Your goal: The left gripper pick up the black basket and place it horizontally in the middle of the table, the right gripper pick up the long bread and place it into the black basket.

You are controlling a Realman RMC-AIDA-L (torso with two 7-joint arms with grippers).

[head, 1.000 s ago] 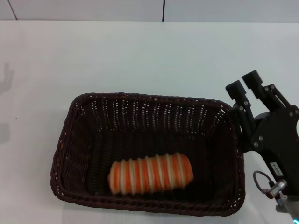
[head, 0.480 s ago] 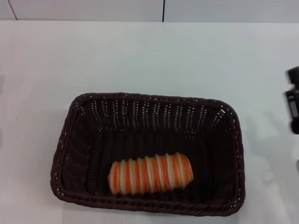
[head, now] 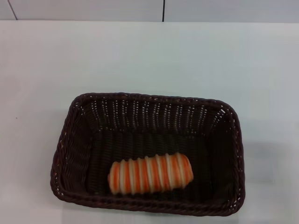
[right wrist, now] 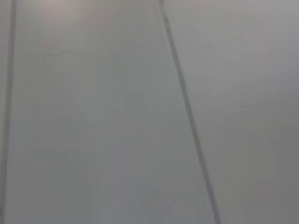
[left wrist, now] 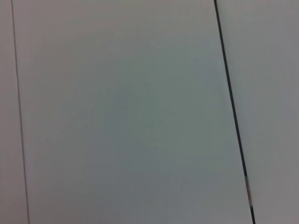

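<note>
The black basket (head: 224, 140), a dark woven wicker rectangle with a braided rim and sloping sides, sits flat on the white tabletop (head: 149, 56), its long side running left to right, close to the near edge and about midway between the left and right edges. Inside, the long bread (head: 150, 173), striped orange and cream, lies lengthwise on the floor by the near wall.
</note>
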